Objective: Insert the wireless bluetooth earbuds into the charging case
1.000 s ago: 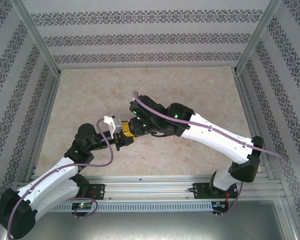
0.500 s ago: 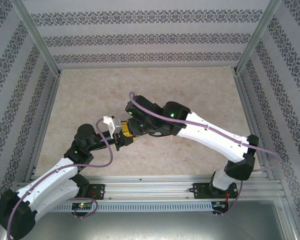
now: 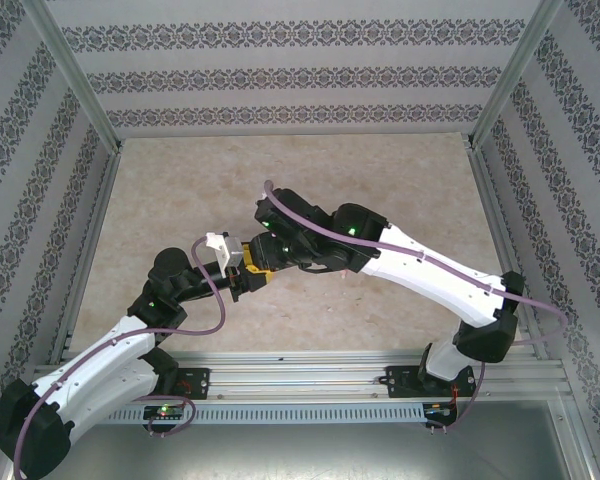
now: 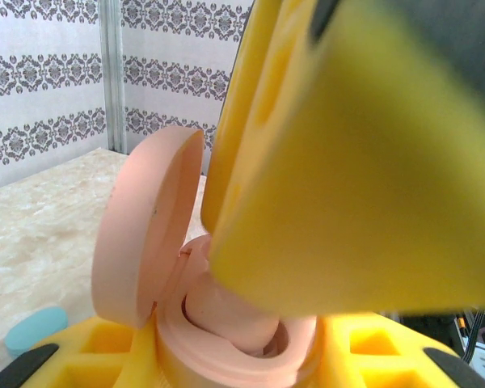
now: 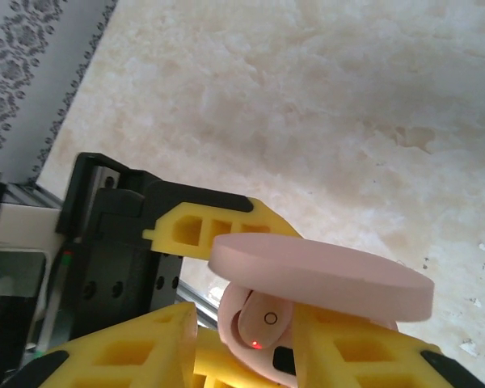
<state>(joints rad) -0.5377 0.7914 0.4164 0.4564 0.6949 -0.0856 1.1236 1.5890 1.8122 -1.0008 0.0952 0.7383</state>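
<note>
The pink earbud (image 5: pixel 259 325), released by my right gripper (image 5: pixel 249 335), sits in the socket of the open pink charging case (image 4: pixel 149 242) (clamped in my left gripper (image 4: pixel 238 356)). If it sits tilted, it could jam on the rim or pop free.

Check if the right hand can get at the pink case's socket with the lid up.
Likely yes. The left hand grips the pink case, its lid stands swung open to one side, and the right hand is just above the socket with its fingers open, the pink earbud in the case.
</note>
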